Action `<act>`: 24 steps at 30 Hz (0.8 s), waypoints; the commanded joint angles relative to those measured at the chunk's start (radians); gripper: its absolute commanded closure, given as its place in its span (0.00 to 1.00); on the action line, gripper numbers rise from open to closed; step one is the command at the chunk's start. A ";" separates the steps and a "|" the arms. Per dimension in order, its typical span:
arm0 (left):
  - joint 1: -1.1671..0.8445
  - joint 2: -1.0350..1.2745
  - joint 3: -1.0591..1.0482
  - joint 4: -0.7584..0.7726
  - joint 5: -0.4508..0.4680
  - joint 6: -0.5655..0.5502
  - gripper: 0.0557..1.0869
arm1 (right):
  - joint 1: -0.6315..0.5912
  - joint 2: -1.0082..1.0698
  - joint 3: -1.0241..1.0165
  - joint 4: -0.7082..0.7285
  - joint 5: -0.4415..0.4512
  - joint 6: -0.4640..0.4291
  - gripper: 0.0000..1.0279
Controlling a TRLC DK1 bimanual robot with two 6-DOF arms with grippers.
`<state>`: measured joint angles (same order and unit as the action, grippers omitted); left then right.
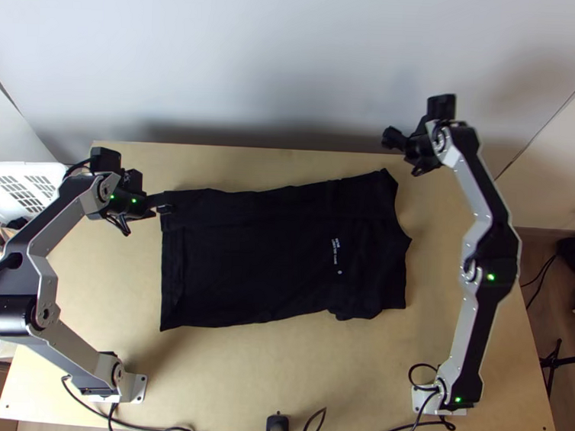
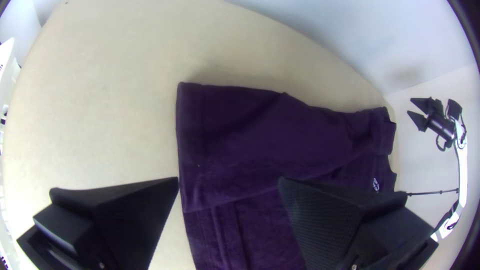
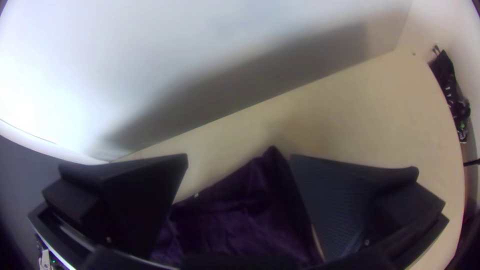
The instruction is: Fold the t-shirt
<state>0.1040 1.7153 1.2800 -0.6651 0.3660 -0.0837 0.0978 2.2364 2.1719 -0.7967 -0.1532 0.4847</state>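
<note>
My left gripper [image 1: 147, 220]: jaws wide apart, nothing held, by the hem's far corner. My right gripper [image 1: 402, 154]: also wide, empty, near the sleeve end. Black t-shirt [image 1: 263, 253] lies mid-table [image 1: 280, 375], far long side folded over (hem left, collar right).

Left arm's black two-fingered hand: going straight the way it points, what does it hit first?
Probably the black fabric T-shirt, near its hem; the gap to the left hand, if any, is hard to judge.
</note>
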 commanded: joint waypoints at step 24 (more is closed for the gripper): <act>-0.221 -0.224 -0.185 -0.014 0.010 -0.059 0.05 | 0.100 -1.170 -1.518 -0.147 -0.028 -0.216 0.05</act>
<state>-0.0772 1.5146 1.1221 -0.7086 0.3767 -0.1139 0.2867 1.1954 0.9028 -1.0607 -0.1364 0.3344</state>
